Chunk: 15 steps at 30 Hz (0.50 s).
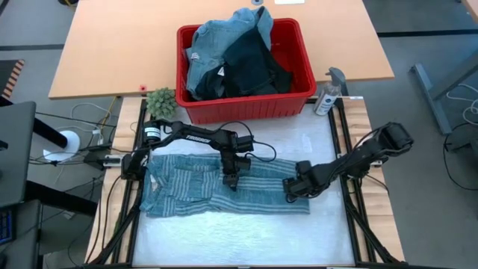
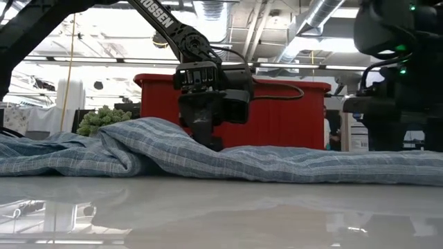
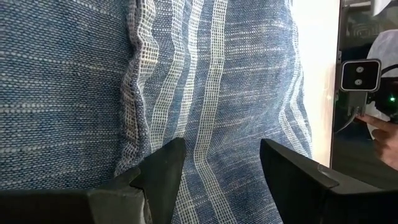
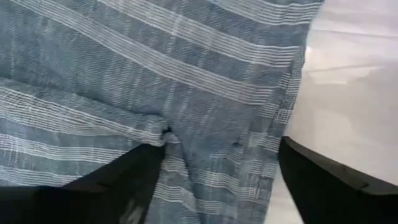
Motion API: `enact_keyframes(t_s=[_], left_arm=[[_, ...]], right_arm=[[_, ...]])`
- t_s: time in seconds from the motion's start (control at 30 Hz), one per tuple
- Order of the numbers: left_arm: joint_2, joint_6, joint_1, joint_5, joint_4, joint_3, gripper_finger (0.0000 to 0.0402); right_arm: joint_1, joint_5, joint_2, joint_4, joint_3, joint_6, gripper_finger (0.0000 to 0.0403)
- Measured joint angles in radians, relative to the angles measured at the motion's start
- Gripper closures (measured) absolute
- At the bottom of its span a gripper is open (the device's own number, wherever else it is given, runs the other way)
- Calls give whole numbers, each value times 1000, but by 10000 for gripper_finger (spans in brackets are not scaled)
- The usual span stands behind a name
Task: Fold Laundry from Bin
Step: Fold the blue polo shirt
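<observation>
A blue-grey white-striped shirt (image 1: 224, 187) lies spread across the white work mat (image 1: 246, 239) just in front of the red bin (image 1: 246, 104), which holds the rest of the laundry (image 1: 235, 56), denim-like and dark pieces heaped above its rim. The left gripper (image 1: 233, 178) presses down near the shirt's middle, its fingers (image 3: 163, 167) spread apart with striped cloth between them and a raised seam to one side, nothing pinched. The right gripper (image 1: 293, 187) sits at the shirt's end farthest from the small potted plant (image 1: 160, 101) beside the bin, fingers (image 4: 130, 177) likewise parted over a puckered fold close to the hem. The likely trouble from here is a bad grasp: a closing jaw could catch only the top layer, or bunch the fabric so the fold comes out skewed, and a pull by one arm alone could drag the whole shirt across the slick mat. Ridges already stand up in the cloth, seen from table height. How many layers lie under either gripper cannot be told, and the shirt's collar and sleeves are hard to pick out. A spray bottle (image 1: 327, 93) stands beside the bin's other corner; a person's hand (image 3: 382, 124) shows faintly beyond the table.
</observation>
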Motion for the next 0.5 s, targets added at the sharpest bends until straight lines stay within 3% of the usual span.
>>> enact_keyframes(t_s=[0.5], left_arm=[[1, -91, 0, -6, 69, 8, 187]], right_arm=[[-63, -25, 5, 66, -1, -151, 343]])
